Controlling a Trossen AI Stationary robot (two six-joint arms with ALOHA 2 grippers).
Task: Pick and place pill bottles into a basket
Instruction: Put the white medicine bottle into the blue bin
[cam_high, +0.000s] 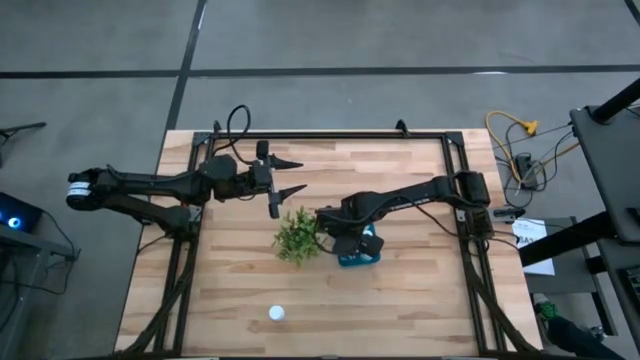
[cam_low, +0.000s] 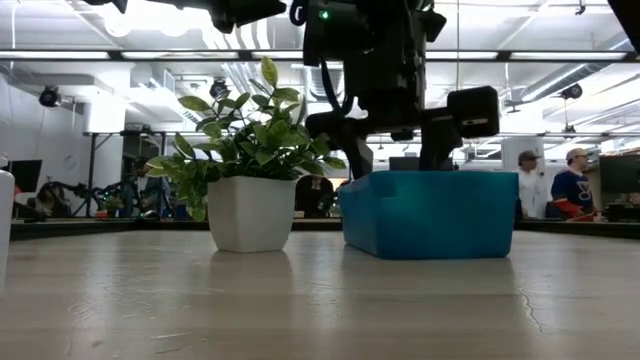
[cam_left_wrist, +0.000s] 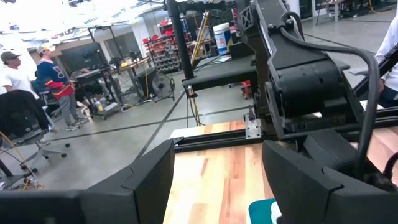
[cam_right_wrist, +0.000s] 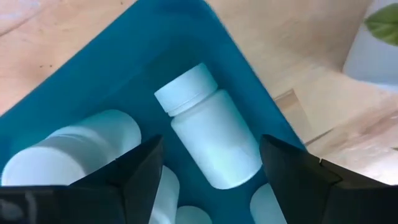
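The teal basket (cam_high: 360, 250) stands on the table at mid-right, and several white pill bottles lie in it. One pill bottle (cam_right_wrist: 211, 130) lies on its side on the basket floor, straight below my right gripper (cam_right_wrist: 211, 149). That gripper (cam_high: 355, 238) points down over the basket, open, touching nothing. Another pill bottle (cam_high: 276, 313) stands alone on the table near the front edge. My left gripper (cam_high: 300, 175) hovers open and level just left of centre, above the table.
A bushy green plant (cam_high: 297, 235) in a white pot (cam_low: 250, 212) stands close beside the basket (cam_low: 430, 213), on its left. Dark frame rails (cam_high: 330, 135) run along the table's edges. People stand in the room beyond the table.
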